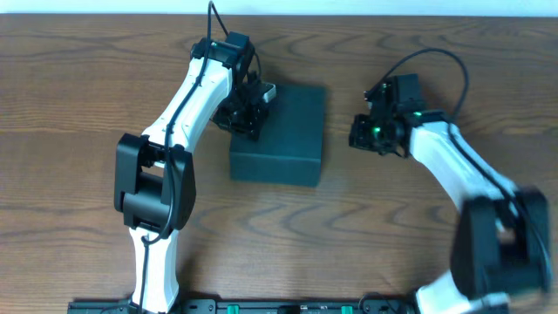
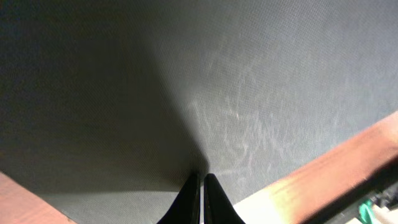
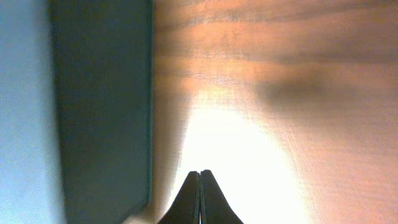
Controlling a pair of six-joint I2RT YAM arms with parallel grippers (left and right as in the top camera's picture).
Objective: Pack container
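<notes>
The container (image 1: 281,133) is a matte dark green, square box lying shut on the wooden table at the centre. My left gripper (image 1: 247,122) is shut over its left edge, its tips (image 2: 201,177) together just above the dark lid (image 2: 249,93) with nothing between them. My right gripper (image 1: 359,133) hovers shut over bare wood to the right of the box, apart from it. In the right wrist view the closed fingertips (image 3: 200,175) point at the table, and the box's side wall (image 3: 102,106) stands to their left.
The wooden table (image 1: 392,227) stretches all round the box. Black cables (image 1: 436,61) loop above the right arm. The arms' bases (image 1: 261,305) sit at the front edge.
</notes>
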